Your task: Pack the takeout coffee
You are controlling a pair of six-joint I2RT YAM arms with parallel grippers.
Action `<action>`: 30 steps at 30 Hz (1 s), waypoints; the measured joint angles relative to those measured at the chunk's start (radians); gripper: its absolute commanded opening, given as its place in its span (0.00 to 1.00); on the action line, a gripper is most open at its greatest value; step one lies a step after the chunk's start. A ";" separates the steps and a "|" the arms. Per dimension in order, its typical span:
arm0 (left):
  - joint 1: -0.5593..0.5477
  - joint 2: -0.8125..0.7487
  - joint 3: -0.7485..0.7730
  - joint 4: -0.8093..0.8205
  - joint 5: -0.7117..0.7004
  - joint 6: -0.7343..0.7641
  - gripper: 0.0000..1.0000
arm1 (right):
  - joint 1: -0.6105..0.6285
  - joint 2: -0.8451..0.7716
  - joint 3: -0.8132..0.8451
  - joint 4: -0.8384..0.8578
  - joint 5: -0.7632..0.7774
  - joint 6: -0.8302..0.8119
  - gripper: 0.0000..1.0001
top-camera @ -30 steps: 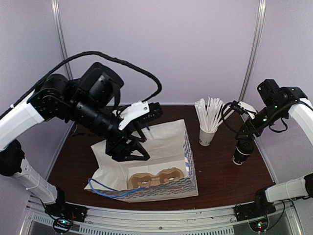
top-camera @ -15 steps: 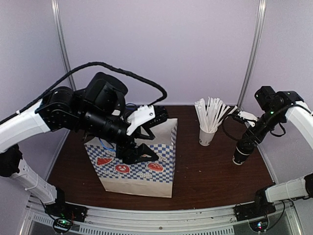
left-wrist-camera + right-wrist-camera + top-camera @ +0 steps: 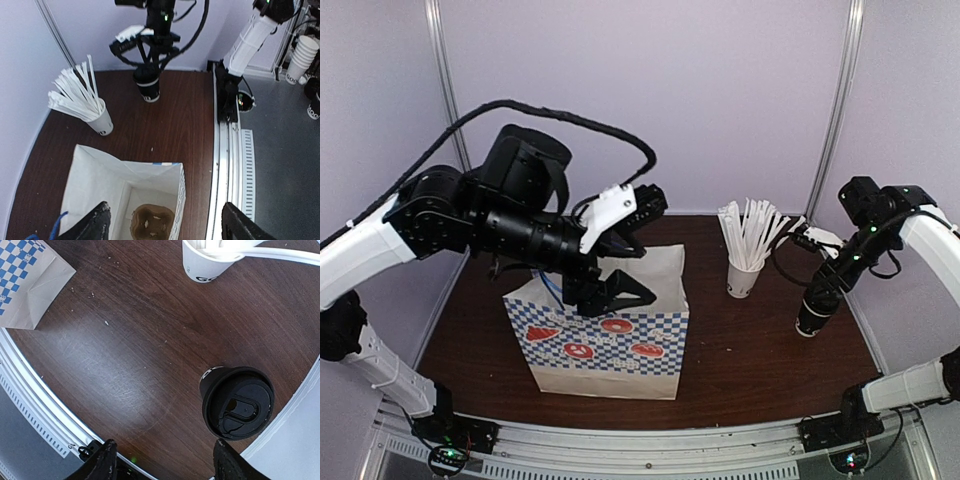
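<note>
The left gripper [image 3: 165,214] is hanging with its two black fingers spread wide, directly above the open mouth of a blue-and-white checkered paper bag [image 3: 610,348]. It is holding nothing, and whether a finger is brushing the bag's rim or its blue cord handle [image 3: 551,288] cannot be told. Looking down through the fingers, a brown cardboard cup carrier [image 3: 152,223] is lying on the bag's floor. The bag is standing upright on the dark wooden table [image 3: 760,345], toward the left and near the front edge. The right gripper [image 3: 165,452] is also standing open and empty, hovering just above the takeout coffee [image 3: 237,402] without gripping it. The cup is showing beyond the fingertips rather than between them. That small black lidded cup is sitting upright near the table's right edge, well apart from the bag. Between the bag and the coffee, toward the back, a white paper cup [image 3: 745,278] is holding a bundle of white sticks that are fanning out.
</note>
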 measured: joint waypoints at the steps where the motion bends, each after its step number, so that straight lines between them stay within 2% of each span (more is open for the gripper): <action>1: 0.000 -0.027 -0.011 0.022 0.000 -0.002 0.79 | -0.005 0.000 -0.002 0.000 0.003 -0.005 0.65; 3: 0.000 -0.095 -0.042 0.071 -0.001 -0.002 0.83 | -0.020 0.000 -0.010 -0.002 0.021 -0.021 0.65; 6: 0.000 -0.214 -0.108 0.138 -0.016 0.010 0.97 | -0.054 0.000 -0.028 -0.006 0.054 -0.044 0.63; 7: 0.000 -0.259 -0.145 0.167 -0.033 0.018 0.98 | -0.066 0.000 -0.033 -0.007 0.067 -0.051 0.63; 11: 0.000 -0.401 -0.278 0.200 -0.138 0.032 0.98 | -0.114 0.003 -0.045 -0.014 0.106 -0.077 0.62; 20: 0.000 -0.499 -0.452 0.192 -0.241 -0.002 0.98 | -0.187 0.079 -0.043 0.005 0.167 -0.099 0.55; 30: 0.000 -0.543 -0.489 0.192 -0.276 -0.061 0.93 | -0.288 0.156 0.001 0.082 0.202 -0.101 0.39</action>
